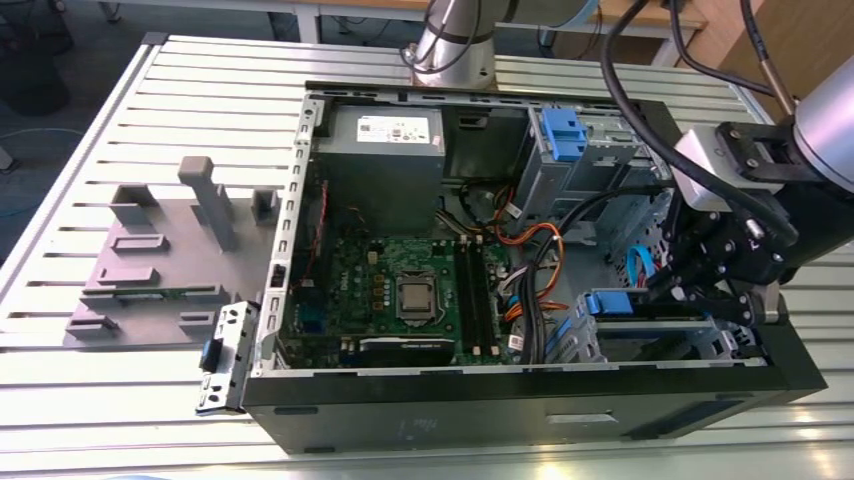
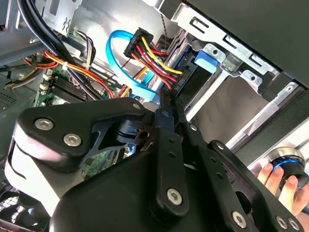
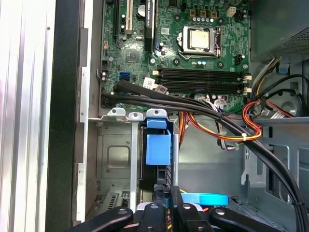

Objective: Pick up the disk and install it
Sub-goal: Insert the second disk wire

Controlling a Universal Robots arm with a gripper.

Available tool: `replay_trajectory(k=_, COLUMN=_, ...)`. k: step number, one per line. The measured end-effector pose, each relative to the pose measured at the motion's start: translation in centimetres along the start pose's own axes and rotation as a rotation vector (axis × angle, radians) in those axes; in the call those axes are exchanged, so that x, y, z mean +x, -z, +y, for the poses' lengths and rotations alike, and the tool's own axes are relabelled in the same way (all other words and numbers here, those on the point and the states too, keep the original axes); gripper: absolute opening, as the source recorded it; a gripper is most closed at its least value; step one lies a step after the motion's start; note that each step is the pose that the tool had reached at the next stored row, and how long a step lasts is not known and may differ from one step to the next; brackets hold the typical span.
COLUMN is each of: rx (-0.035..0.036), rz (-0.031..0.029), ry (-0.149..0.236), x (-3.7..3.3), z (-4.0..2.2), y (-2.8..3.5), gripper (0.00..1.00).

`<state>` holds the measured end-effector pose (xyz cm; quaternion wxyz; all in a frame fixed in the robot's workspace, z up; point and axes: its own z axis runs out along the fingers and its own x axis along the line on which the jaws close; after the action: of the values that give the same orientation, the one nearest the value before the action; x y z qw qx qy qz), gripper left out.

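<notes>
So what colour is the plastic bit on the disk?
Bright blue. The disk's frame shows best in the first wrist view.

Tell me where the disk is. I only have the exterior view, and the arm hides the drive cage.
Observer: In the first wrist view the disk stands on edge in a slot of the drive cage, with the claw right by it.
Operator: Cables near?
Observer: In the second wrist view, a blue cable and a black plug with red and yellow wires hang just past the claw.
Operator: Anyone nearby?
Observer: Yes. In the second wrist view a hand is on a blue-ringed knob.
</notes>
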<state>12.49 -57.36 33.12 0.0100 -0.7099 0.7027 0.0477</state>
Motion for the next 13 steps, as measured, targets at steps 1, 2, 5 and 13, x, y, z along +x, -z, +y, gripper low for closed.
replay_trajectory(k=1, rx=0.0, rz=-0.0001, ry=0.0, x=0.03, z=0.0, y=-0.03, gripper=0.16)
replay_trajectory(k=2, rx=0.0, rz=-0.0002, ry=0.0, x=0.06, z=0.0, y=-0.06, gripper=0.16)
replay_trajectory(k=5, rx=0.0001, rz=0.0, ry=0.0, x=0.1, z=-0.01, y=-0.14, gripper=0.16)
replay_trajectory(k=13, rx=0.0, rz=0.0, ry=0.0, x=0.1, z=-0.01, y=-0.16, gripper=0.16)
